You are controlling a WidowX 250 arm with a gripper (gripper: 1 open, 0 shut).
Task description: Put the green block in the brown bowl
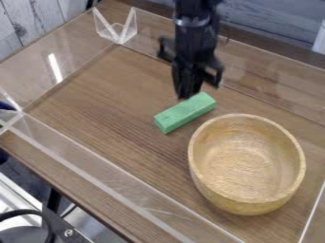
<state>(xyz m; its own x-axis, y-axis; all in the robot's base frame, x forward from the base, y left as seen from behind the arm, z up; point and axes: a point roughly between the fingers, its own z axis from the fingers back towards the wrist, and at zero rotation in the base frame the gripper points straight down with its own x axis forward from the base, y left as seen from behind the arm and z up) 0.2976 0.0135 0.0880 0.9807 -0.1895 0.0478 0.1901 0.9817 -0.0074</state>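
Beside the green block [185, 112], the brown bowl [203, 177] holds nothing.

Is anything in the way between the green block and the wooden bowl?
Nothing visible. Only bare wooden tabletop separates the bright green rectangular block from the thick rim of the round tan wooden bowl, whose inside is empty. The black gripper hangs closed right above the block.
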